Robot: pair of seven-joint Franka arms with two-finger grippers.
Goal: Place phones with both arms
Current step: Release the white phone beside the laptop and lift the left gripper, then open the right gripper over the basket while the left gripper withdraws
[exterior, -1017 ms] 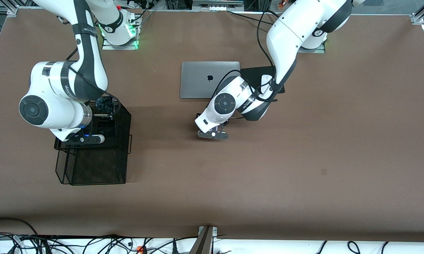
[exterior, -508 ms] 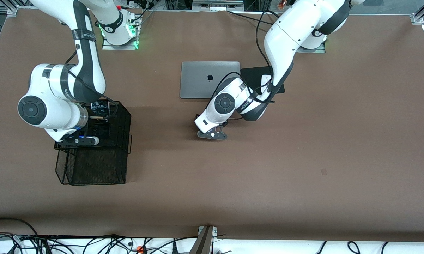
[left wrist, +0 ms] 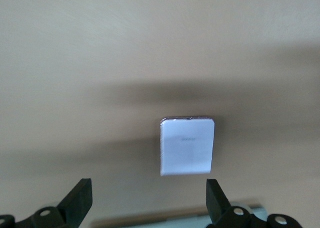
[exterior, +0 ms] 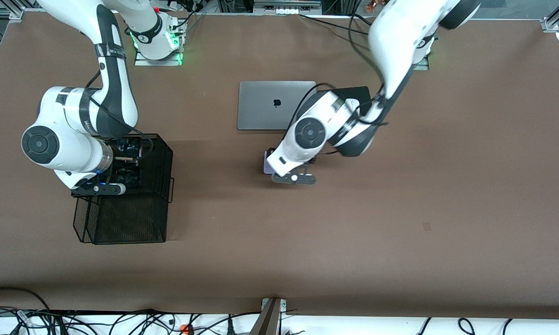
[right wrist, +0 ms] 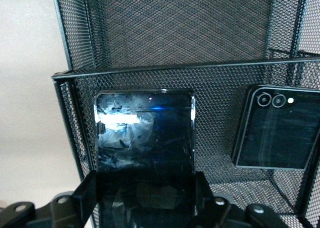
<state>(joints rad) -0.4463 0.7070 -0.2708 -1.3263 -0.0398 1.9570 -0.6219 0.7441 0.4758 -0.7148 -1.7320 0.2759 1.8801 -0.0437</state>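
Note:
A small pale lavender-white phone (left wrist: pixel 187 146) lies flat on the brown table, nearer to the front camera than the laptop; in the front view only its edge (exterior: pixel 266 164) shows under the left wrist. My left gripper (left wrist: pixel 148 200) hangs open above it, holding nothing. My right gripper (right wrist: pixel 145 193) is shut on a glossy long black phone (right wrist: pixel 144 133), held upright in the black mesh basket (exterior: pixel 130 218) at the right arm's end. A squarish black phone (right wrist: pixel 277 133) with two camera lenses rests inside the basket beside it.
A closed grey laptop (exterior: pixel 270 104) lies mid-table toward the arms' bases. Beside it is a black pad (exterior: pixel 349 93), partly covered by the left arm. The basket's wire walls (right wrist: pixel 175 67) stand close round the right gripper.
The left gripper has opened, let go of the lavender phone and shifted toward the left arm's end, uncovering the phone on the table. The right arm has barely moved.

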